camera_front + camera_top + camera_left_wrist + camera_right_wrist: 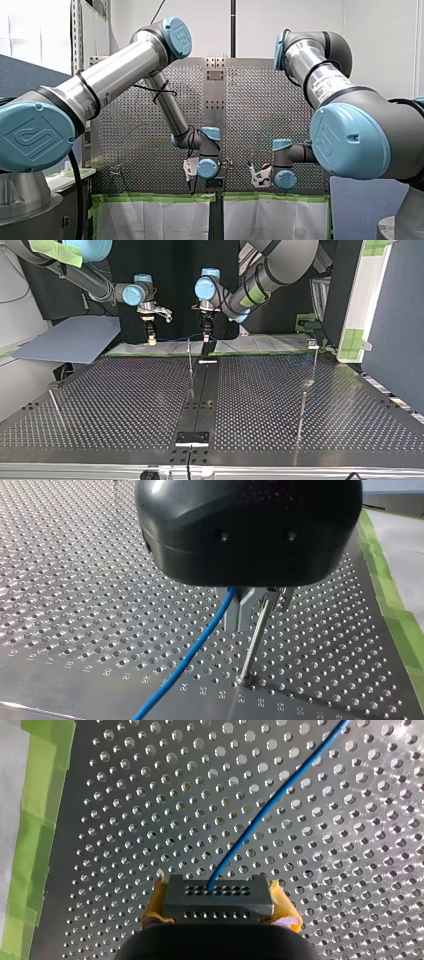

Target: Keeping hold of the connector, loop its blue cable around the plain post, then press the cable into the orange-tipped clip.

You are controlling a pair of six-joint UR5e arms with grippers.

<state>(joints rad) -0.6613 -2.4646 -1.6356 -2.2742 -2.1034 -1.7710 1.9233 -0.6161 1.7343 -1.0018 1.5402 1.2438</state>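
Observation:
In the right wrist view my right gripper has its yellow pads shut on a grey connector. Out of the connector a blue cable runs away over the perforated plate. My left gripper, black with metal fingers, looks shut on the blue cable, which trails off under it. A plain metal post stands right beside those fingers. In the top view my right gripper and left gripper hang over the table's far edge, with the thin post between them.
Other thin posts stand at the top view's right and far right, and a rod leans at its left. A black strip runs down the table's middle. Green tape lines the far edge.

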